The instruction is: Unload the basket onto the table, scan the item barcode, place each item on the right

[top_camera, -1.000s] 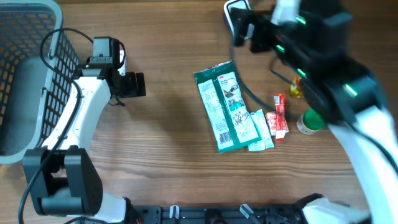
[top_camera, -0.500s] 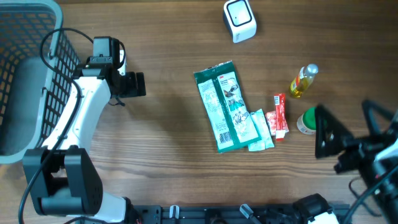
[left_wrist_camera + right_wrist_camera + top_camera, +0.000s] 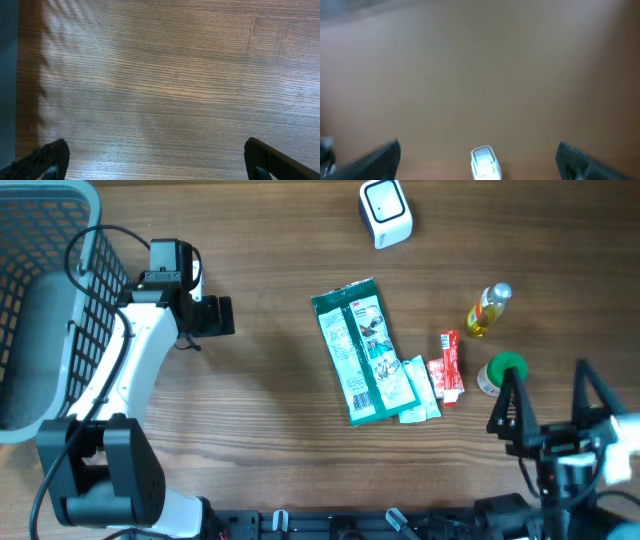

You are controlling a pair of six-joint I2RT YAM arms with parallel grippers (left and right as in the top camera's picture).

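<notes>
Overhead evenly lit, sharp; right wrist view blurred, dim.

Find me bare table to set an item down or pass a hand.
Bare wood between the left gripper and the green packet; also the far strip between the basket and the scanner. Crowded right of the packet: red sachet, yellow bottle, green-capped jar, right gripper beside them.

right wrist view blurred
white scanner (image 3: 485, 162) smeared, cropped below; basket (image 3: 40, 240) at the tabletop's left edge cut off
</notes>
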